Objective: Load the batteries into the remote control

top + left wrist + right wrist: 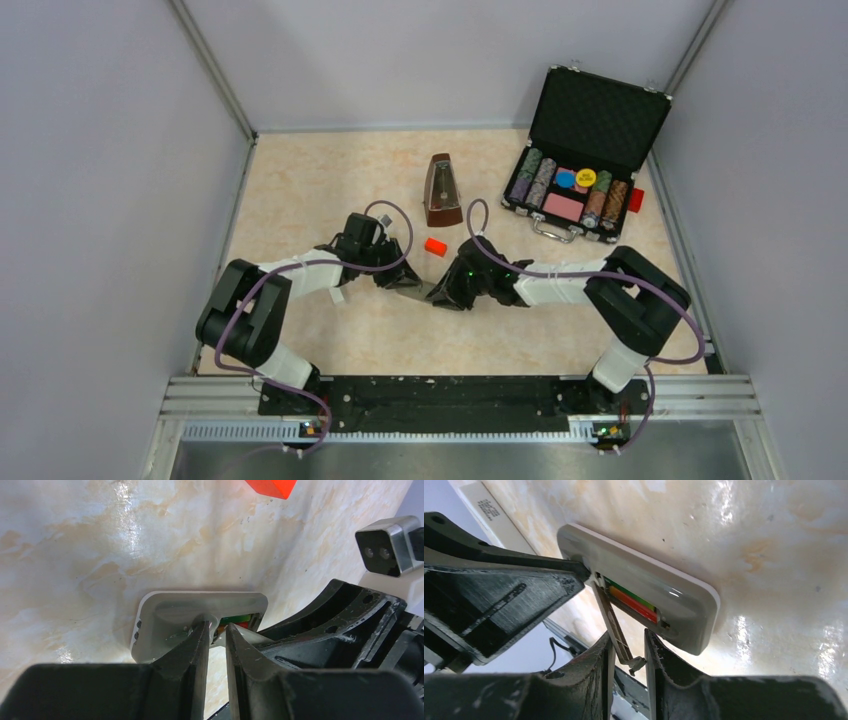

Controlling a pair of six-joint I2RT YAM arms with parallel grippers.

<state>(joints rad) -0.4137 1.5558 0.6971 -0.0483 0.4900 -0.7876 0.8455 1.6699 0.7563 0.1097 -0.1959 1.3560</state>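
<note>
Evidently found both batteries [634,600], green beside red-orange, lying side by side in the recess of the remote control [684,605], near the middle of the table [300,180] and somewhat toward its near edge. Judged the loading itself done, bar the grey cover [616,630], standing out from the recess at a steep angle and unlatched. Saw the left hand [216,630] clenched on the remote control at the end of the recess, steadying it. Saw the right hand [628,636] bracketing the free end of the cover, fingers a little apart. Could not tell whether pinching it or merely resting beside it.

Reckoned the cover the chief danger: thin, anchored only at its foot, and liable to bend or snap at the tab if pushed sideways rather than swung flat. Feared a jam too, from a latch brought down off line against the rim of the recess. Feared also a slip out of a loose hold, with the cover springing up or dropping askew over the batteries. Counted the left hand's fingertip, so close to the recess, as a likely obstacle to the closing. Expected trouble from a hard downward press as well: a remote control tipped in that narrow grip, a battery shaken loose.
</note>
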